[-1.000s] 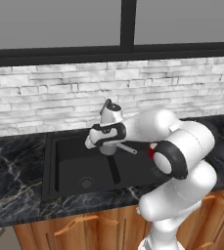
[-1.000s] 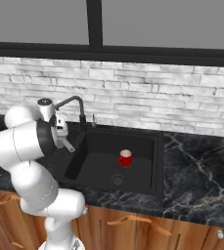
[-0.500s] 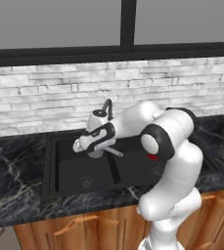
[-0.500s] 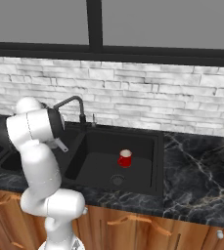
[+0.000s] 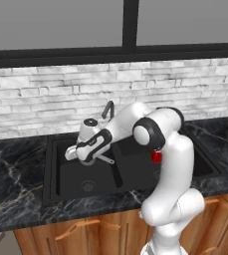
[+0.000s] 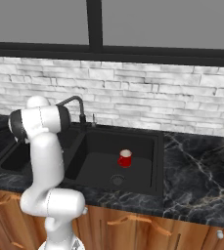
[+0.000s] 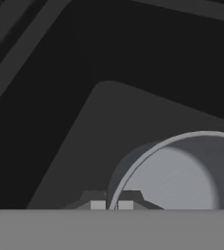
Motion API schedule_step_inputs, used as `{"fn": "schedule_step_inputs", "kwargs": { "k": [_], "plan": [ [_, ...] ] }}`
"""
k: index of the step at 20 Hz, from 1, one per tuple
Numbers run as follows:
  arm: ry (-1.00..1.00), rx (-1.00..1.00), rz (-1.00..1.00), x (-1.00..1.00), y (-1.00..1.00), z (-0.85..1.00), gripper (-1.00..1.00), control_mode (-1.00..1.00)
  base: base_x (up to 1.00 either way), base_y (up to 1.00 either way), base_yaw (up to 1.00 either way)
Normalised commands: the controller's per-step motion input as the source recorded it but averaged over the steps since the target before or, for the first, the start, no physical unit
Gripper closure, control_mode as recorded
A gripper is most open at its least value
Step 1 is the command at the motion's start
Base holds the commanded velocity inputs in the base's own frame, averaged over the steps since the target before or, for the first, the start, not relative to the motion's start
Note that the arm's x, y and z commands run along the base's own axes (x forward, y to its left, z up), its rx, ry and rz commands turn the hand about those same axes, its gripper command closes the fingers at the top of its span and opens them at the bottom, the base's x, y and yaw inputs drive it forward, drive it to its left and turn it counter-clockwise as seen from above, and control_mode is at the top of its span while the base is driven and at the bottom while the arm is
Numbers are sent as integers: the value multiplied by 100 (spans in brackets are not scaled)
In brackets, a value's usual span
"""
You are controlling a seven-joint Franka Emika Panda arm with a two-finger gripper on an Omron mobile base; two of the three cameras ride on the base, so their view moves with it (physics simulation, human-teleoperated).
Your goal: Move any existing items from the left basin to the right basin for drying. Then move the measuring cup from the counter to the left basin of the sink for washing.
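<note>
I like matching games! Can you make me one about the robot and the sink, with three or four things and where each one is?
Things:
1. red cup
2. measuring cup
3. faucet
4. counter

Places:
A. held in the gripper over the left basin
B. around the sink
C. standing in the right basin
D. behind the sink, by the brick wall

Pairs: 1-C, 2-A, 3-D, 4-B
</note>
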Motion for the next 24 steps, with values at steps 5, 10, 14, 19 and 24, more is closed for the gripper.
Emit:
{"fn": "schedule_step_inputs", "kwargs": {
  "k": [5,10,14,19,24],
  "plan": [
    [0,0,0,0,37,-30,100,-100,0,0,0],
    [0,-2,0,0,19,-33,100,-100,0,0,0],
    [0,-3,0,0,13,-33,100,-100,0,0,0],
    [0,-2,0,0,4,-35,100,-100,0,0,0],
    [0,0,0,0,0,-23,100,-100,0,0,0]
  ]
}}
